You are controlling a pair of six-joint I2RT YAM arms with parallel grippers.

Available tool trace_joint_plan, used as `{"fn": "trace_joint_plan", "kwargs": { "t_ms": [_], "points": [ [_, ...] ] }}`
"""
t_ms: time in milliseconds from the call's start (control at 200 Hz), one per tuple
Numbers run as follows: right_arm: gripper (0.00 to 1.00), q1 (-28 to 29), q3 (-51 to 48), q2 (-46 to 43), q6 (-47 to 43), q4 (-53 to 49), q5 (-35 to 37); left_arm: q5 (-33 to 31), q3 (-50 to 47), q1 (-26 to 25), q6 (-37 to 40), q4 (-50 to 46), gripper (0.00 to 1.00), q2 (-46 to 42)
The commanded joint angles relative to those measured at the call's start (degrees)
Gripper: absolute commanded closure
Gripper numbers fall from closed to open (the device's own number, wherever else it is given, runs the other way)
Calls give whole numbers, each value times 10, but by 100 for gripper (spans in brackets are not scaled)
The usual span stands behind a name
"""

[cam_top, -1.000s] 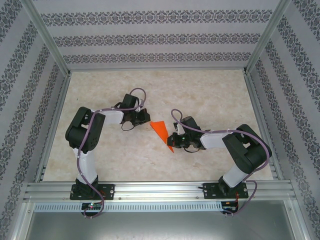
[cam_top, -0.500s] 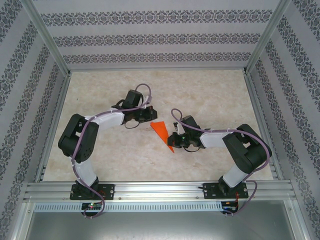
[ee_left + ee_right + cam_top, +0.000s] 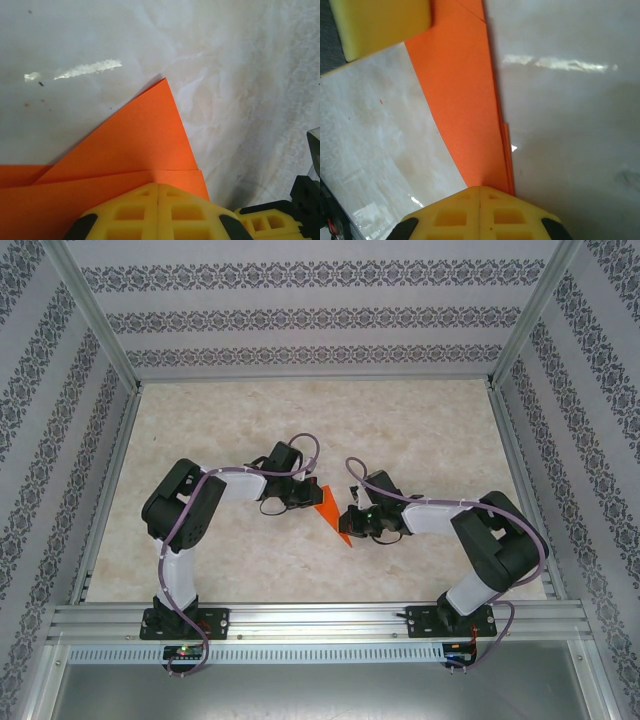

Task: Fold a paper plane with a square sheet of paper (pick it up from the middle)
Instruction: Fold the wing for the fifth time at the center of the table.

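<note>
The orange sheet of paper lies folded into a narrow pointed shape on the table, between the two grippers. My left gripper is shut, its yellow fingertips lying over the layered paper just short of a fold edge. My right gripper is shut too, its fingertips over the paper's narrow near end. Whether either tip presses on the paper or hangs just above it cannot be told. Each wrist view catches the other gripper's yellow finger: at the lower right and at the upper left.
The table is a pale marbled surface, walled by patterned panels at the back and sides. An aluminium rail with both arm bases runs along the near edge.
My left gripper has swung right and nearer, from beside the paper's far left corner to over its left side. The right gripper and the paper have barely moved.
</note>
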Motion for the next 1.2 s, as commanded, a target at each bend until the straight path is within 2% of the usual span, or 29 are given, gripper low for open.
{"fn": "trace_joint_plan", "kwargs": {
  "t_ms": [0, 130, 525, 684, 859, 1194],
  "points": [
    [96, -4, 27, -18, -17, -69, -5, -37, -5, -1, 21, -22, 98, 12],
    [95, -1, 59, -6, -14, -52, -26, -35, -6, -2, 23, -21, 98, 15],
    [94, 24, 132, 111, 1, -12, -48, -37, 2, -3, 23, -27, 98, 19],
    [94, 30, 141, 125, -17, -66, -7, -38, 2, -3, 24, -31, 100, 21],
    [94, 23, 106, 118, -23, -82, 8, -52, 3, -3, 28, -45, 100, 22],
    [90, 3, 14, 49, 6, -22, -43, -74, -3, -3, 33, -60, 100, 27]
  ]
}}
